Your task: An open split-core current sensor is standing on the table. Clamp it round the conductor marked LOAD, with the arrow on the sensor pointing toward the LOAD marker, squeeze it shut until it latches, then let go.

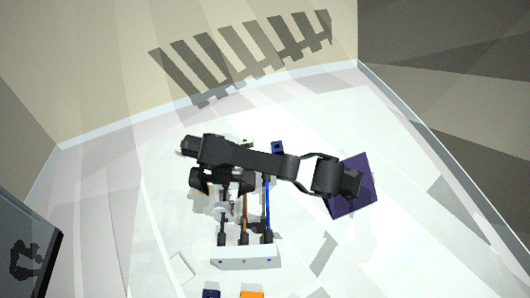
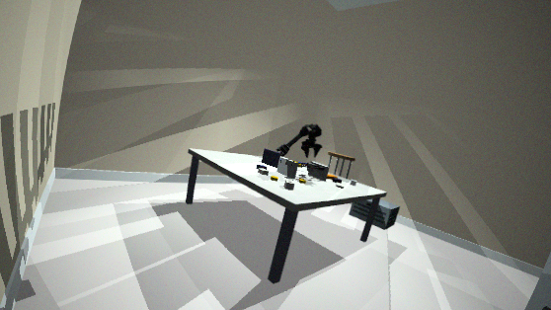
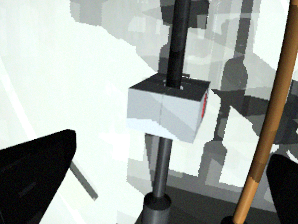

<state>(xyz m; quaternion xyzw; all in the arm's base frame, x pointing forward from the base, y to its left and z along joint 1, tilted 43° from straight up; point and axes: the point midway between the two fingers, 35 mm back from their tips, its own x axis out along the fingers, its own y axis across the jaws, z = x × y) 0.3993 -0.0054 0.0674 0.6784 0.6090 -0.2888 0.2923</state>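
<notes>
Your gripper (image 3: pixel 160 183) was spread wide, holding nothing; the sensor (image 3: pixel 168 107) sat on its conductor (image 3: pixel 178 30) in the centre of your wrist view, free.

Wooden chair (image 2: pixel 341 159) behind table (image 2: pixel 232 165); grey crate (image 2: pixel 377 212) on floor.

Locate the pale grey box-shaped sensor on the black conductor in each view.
Top: the pale grey box-shaped sensor is just left of centre, below the arm.
Exterior: too small to pick out on the white table.
Wrist: centre of frame.
Shared landmark: the orange conductor beside it.
</notes>
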